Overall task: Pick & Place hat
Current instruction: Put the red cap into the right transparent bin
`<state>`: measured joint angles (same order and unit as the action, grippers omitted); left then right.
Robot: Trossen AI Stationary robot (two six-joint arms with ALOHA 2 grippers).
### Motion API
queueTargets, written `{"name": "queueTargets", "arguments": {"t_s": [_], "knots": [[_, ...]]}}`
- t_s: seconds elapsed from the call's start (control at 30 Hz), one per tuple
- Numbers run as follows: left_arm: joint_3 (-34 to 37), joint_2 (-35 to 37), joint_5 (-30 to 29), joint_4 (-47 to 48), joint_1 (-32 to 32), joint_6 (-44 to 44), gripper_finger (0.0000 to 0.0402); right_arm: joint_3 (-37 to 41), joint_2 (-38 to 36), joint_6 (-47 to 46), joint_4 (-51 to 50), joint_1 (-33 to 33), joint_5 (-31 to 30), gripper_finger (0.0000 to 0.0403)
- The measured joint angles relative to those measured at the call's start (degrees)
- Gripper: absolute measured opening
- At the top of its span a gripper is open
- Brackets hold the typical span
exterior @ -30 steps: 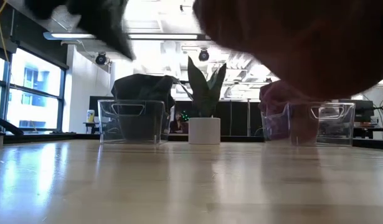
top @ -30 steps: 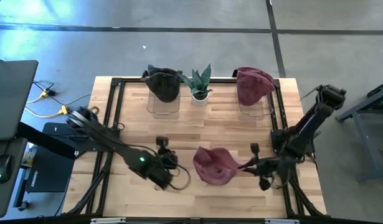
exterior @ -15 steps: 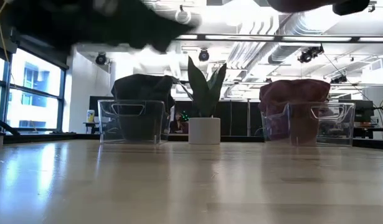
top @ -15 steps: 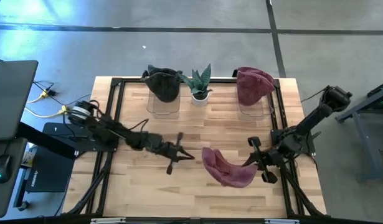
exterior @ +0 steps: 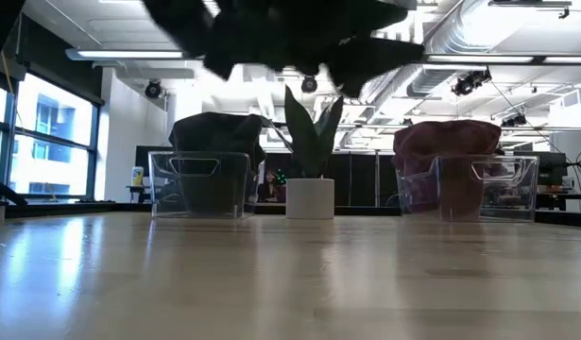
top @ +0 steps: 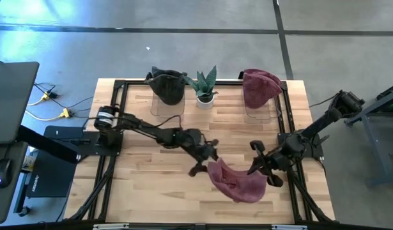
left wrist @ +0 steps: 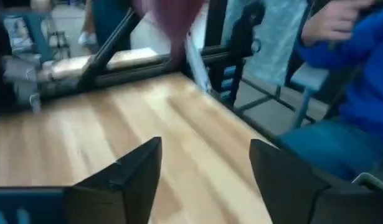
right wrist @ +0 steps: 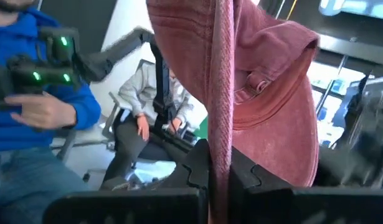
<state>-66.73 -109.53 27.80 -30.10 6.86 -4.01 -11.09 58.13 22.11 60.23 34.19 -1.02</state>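
Observation:
A maroon hat (top: pixel 238 182) hangs over the table's near right part, and my right gripper (top: pixel 259 167) is shut on it from its right. My left gripper (top: pixel 204 158) reaches in from the left and stands just left of the hat. It is open, and the left wrist view shows only bare tabletop between its fingers (left wrist: pixel 135 174). The upper middle of the right wrist view is filled by the hat (right wrist: pixel 266 81). My right gripper pinches a folded edge of the maroon hat (right wrist: pixel 217 146) between its two fingers (right wrist: pixel 194 165). The fingers come roughly level from the table's right side. The hat's crown spreads out beyond the fingertips, toward the table's left, and the hat is lifted clear of the table.
At the far edge stand a clear bin with a black hat (top: pixel 167 86), a potted plant (top: pixel 206 86) and a clear bin with another maroon hat (top: pixel 260 88). A black frame (top: pixel 116 102) runs around the table. People sit beyond the table (right wrist: pixel 48 112).
My left gripper has swung from the near left part of the table toward the right, up to the maroon hat. My right gripper has risen and tipped upward. The hat has gone with it, turned about, toward the near right.

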Motion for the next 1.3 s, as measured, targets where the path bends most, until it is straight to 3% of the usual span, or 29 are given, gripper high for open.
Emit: {"name": "queueTargets", "arguments": {"t_s": [0.13,0.23,0.5,1.0,1.3], "knots": [[-6.75,-4.03,-0.09,-1.8,1.38,-1.91,0.0247,0.02,-0.04,-0.19,-0.68,-0.1,1.59,0.0011],[-7.37,-4.98,-0.58,0.78,2.44,-2.29,0.0237,0.0,-0.04,-0.41,-1.08,0.46,3.29,0.0011],[-7.56,-4.66,-0.77,-3.27,3.57,-3.01,0.0192,0.0,-0.04,-0.46,-2.31,1.23,2.92,0.0014],[-7.62,-4.51,-5.99,-5.64,4.04,-0.02,0.0061,-0.17,-0.11,-2.51,-3.45,1.25,2.95,0.0015],[-7.62,-4.51,-4.7,-5.88,3.97,-0.06,0.0069,-0.06,-0.04,-2.62,-1.63,1.23,3.08,0.0014]]}}
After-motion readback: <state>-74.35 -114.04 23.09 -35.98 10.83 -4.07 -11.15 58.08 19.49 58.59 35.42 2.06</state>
